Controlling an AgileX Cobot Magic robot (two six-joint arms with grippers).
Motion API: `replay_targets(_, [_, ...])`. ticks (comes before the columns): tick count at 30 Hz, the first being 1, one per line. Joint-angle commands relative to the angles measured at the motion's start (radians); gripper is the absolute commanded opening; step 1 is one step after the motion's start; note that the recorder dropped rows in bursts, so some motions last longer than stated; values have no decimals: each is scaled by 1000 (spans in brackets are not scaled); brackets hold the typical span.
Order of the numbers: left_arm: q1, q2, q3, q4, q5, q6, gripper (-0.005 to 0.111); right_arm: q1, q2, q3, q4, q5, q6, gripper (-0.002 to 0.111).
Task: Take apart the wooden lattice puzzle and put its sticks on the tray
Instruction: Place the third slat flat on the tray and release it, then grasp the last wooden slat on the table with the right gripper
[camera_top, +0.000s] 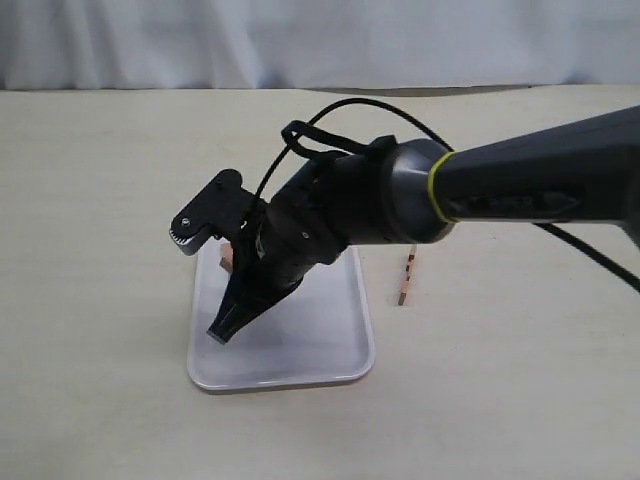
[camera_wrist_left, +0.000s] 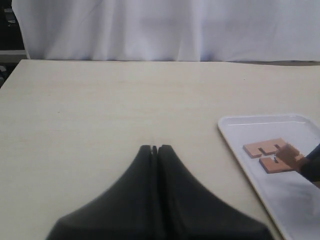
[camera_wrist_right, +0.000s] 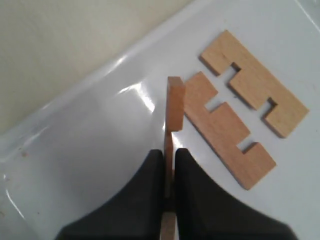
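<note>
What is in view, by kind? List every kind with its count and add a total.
Sticks lying flat on the tray: 2
Stick clamped in the right tool: 1
Stick on the table, off the tray: 1
Tray: 1
Tools, counting the shut, empty left tool: 2
Total: 7

a pale cream tabletop (camera_top: 100, 200) with a faint wood grain fills most of the exterior and left wrist views, matte and evenly lit by soft, diffuse light. behind its far edge hangs a white curtain (camera_top: 300, 40) in loose vertical folds, with a thin dark shadow line where the two meet. in the left wrist view, some dark furniture (camera_wrist_left: 6, 20) shows past the curtain's edge, too blurred to identify.
</note>
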Motion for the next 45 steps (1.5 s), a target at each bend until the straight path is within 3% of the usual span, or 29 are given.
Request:
replay_targets(1, [-3,-1,1,0,-10,2,0,-4,35,-68,114,100,-125,17])
replay_targets(7, [-3,-1,1,0,-10,2,0,-11,30,-151,108,206,-127,58])
replay_targets(10, [-3,-1,1,0,-10,2,0,-23,-17,-175,40,295,-122,70])
replay_targets(21, [-3,-1,1,0,-10,2,0,-281,-125,-144,20,397,114,69])
replay_targets(28, [-3,-1,1,0,-10,2,0,-393,-109,9,7,304,210,69])
replay_targets(41, [-3,-1,1,0,-10,2,0,-405,-15,81,5,191,269,68])
replay_targets(43, [-3,-1,1,0,-10,2,0,-405,-11,81,5,189,269,62])
replay_targets(45, [-3,-1,1,0,-10,2,0,-405,-11,81,5,186,269,47])
